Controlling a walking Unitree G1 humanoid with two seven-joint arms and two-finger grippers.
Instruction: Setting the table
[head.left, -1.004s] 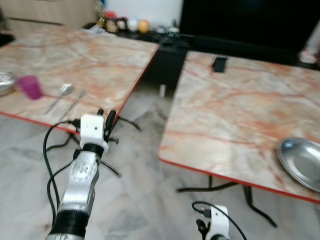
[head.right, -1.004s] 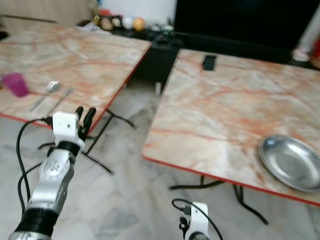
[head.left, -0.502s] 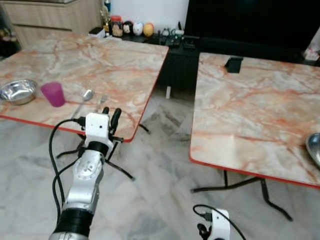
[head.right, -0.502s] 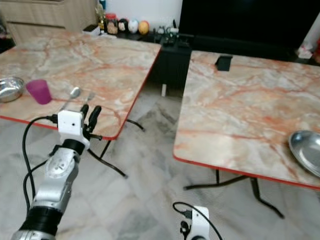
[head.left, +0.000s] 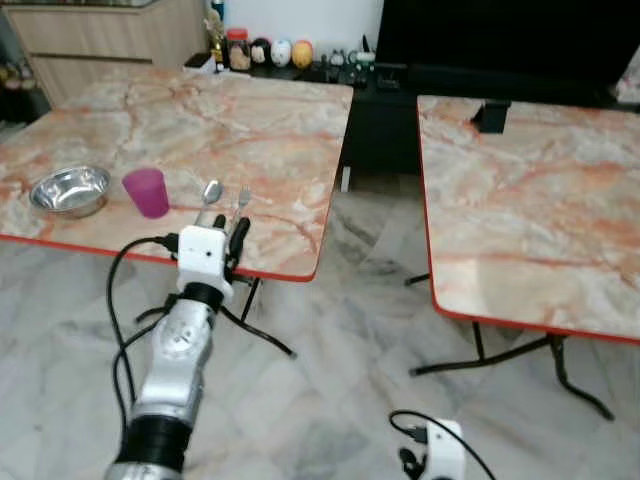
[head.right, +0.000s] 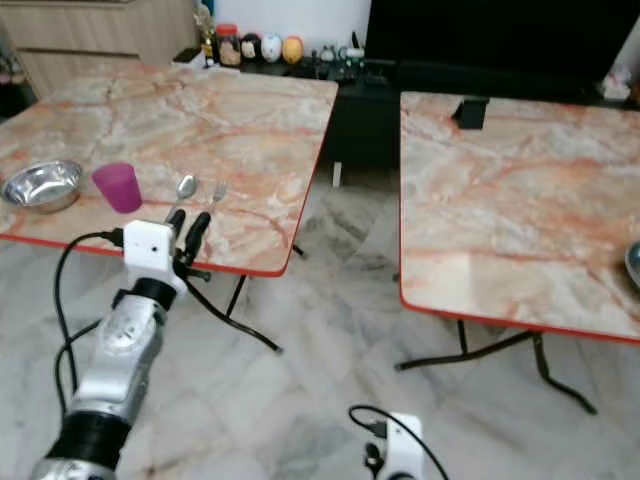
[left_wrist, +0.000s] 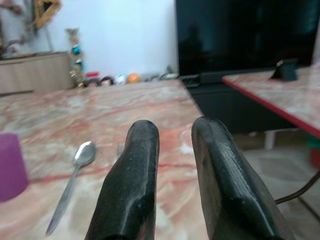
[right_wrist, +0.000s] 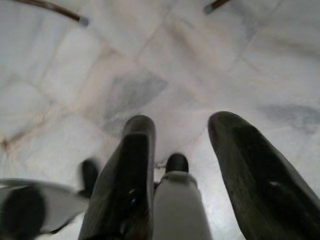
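Spoon (head.left: 210, 192) lies just beyond left gripper (head.left: 230, 232).

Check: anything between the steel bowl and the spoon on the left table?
Yes: the purple cup stands between the steel bowl and the spoon, apart from both. The fork lies to the right of the spoon. Clearest in the left eye view.

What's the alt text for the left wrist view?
The left gripper, two black fingers slightly apart and holding nothing, points across a marble table toward a spoon lying beside a purple cup. A second table's red-edged corner and a dark screen stand beyond.
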